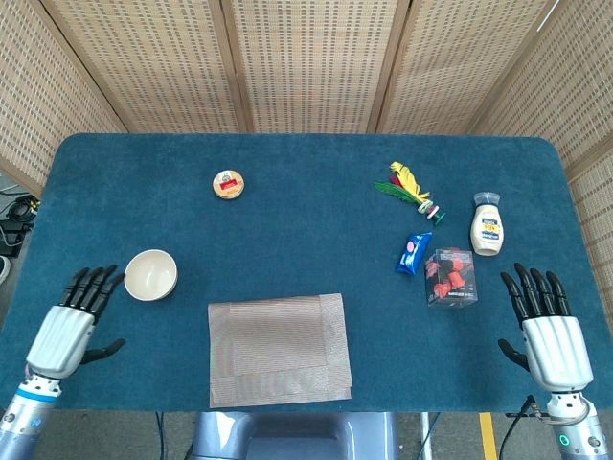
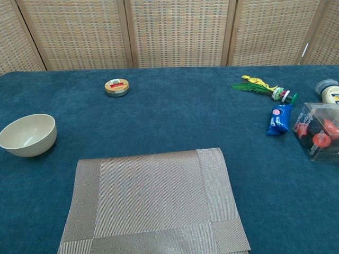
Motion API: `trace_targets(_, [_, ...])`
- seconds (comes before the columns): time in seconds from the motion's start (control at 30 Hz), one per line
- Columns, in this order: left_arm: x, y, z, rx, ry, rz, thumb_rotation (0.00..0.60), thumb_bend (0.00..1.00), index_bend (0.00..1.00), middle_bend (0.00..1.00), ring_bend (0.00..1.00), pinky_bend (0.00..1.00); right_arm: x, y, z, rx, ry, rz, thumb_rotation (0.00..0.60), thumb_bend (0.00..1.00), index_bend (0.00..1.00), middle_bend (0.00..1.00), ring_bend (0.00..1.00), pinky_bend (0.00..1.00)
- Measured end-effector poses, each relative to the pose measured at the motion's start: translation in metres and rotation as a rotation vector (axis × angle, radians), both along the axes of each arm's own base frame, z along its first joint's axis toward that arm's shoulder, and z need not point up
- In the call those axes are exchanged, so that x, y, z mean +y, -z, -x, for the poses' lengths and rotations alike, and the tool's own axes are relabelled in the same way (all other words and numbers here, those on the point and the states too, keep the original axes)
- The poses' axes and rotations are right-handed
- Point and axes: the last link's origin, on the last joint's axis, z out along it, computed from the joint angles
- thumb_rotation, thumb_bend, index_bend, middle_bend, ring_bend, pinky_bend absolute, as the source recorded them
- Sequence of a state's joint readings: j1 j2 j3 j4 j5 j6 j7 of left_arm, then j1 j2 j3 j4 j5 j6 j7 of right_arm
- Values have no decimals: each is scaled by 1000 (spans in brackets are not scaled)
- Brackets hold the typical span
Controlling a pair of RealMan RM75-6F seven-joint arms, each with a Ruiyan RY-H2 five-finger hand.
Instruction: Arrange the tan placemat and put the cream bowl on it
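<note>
The tan placemat (image 1: pixel 279 348) (image 2: pixel 153 202) lies flat near the table's front edge, slightly skewed. The cream bowl (image 1: pixel 150 274) (image 2: pixel 28 134) stands upright on the blue cloth to the mat's left. My left hand (image 1: pixel 72 322) hovers low at the front left, fingers spread, their tips just short of the bowl's left rim and holding nothing. My right hand (image 1: pixel 546 331) stays at the front right with fingers spread and empty. Neither hand shows in the chest view.
A round tin (image 1: pixel 228 184) sits at the back left. On the right are a feathered shuttlecock (image 1: pixel 410 191), a blue packet (image 1: pixel 413 253), a clear box with red pieces (image 1: pixel 451 277) and a mayonnaise bottle (image 1: pixel 487 224). Wicker screens stand behind the table.
</note>
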State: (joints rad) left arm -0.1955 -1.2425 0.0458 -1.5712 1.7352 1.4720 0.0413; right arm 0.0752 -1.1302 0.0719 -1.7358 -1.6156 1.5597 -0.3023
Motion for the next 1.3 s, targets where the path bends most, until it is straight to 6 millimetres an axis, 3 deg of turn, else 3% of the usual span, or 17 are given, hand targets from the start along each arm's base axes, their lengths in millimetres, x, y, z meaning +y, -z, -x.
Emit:
trace_targets(0.27, [-6,64,-9,37,279,280,600,233,437,0,0,0,-1,1,1,-1,9,-2,600,0,0,0,0,0])
trace_targets(0.5, [-17,105,-11,106,408,400,600,242,449,0,0,0,-1,3,0,-3,8,-12,600,0,0,0,0,0])
trace_targets(0.97, [-28,130,-3,144,447,465,600,242,453,0,0,0,-1,1,0,-10,10,-9,600,0,0,0,0,0])
trace_targets(1.3, [-28,144,-19,113,484,477,600,242,453,0,0,0,-2,0,1,-15,14,-9,600,0,0,0,0,0])
